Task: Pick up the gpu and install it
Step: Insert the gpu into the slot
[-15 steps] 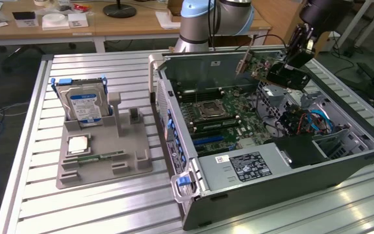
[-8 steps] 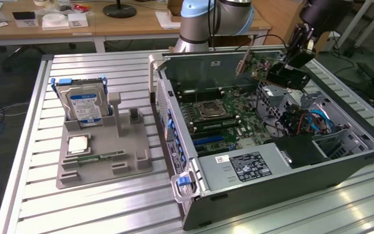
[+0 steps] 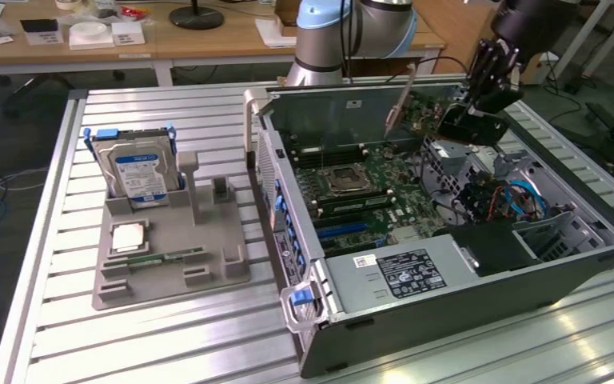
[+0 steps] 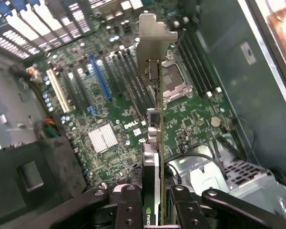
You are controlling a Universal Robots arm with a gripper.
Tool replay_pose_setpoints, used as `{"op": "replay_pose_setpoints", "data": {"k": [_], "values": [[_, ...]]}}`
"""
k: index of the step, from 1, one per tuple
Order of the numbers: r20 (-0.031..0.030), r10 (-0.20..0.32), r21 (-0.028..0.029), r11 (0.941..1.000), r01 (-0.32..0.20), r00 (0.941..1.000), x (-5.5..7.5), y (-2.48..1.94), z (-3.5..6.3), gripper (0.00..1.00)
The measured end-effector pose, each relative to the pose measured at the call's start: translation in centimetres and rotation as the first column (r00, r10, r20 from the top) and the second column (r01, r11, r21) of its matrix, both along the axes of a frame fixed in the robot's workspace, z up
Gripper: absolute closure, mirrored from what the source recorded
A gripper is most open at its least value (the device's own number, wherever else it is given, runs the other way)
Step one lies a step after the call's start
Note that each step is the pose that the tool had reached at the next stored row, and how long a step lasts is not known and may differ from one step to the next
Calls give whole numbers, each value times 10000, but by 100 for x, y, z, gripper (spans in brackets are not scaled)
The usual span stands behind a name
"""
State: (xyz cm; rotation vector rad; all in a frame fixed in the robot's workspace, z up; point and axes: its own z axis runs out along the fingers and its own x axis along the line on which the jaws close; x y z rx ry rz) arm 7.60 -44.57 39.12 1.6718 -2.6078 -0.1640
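On slatted table (image 3: 157, 336), open case (image 3: 467, 300) lying on its side with motherboard (image 4: 190, 124) exposed; over that board, gripper (image 4: 157, 207) closed narrowly on both faces of gpu (image 4: 155, 124), gripped edge-on at one end, pale bracket (image 4: 157, 36) farthest from fingers (image 4: 128, 210), hanging above the slots (image 4: 101, 78), not seated.

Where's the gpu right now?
The gpu is held edge-on in the gripper, above the motherboard near the CPU socket inside the open case, toward the exterior view's right.
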Motion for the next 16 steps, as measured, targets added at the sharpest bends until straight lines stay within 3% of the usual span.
{"op": "replay_pose_setpoints", "data": {"k": [6, 13, 16], "values": [[0, 1019, -1, 9948, -1019, 9948, 0, 0, -8, 73], [0, 1136, 1, 9935, -1136, 9935, 0, 0, -9, 73], [0, 1629, -1, 9866, -1629, 9866, 0, 0, -11, 73]]}}
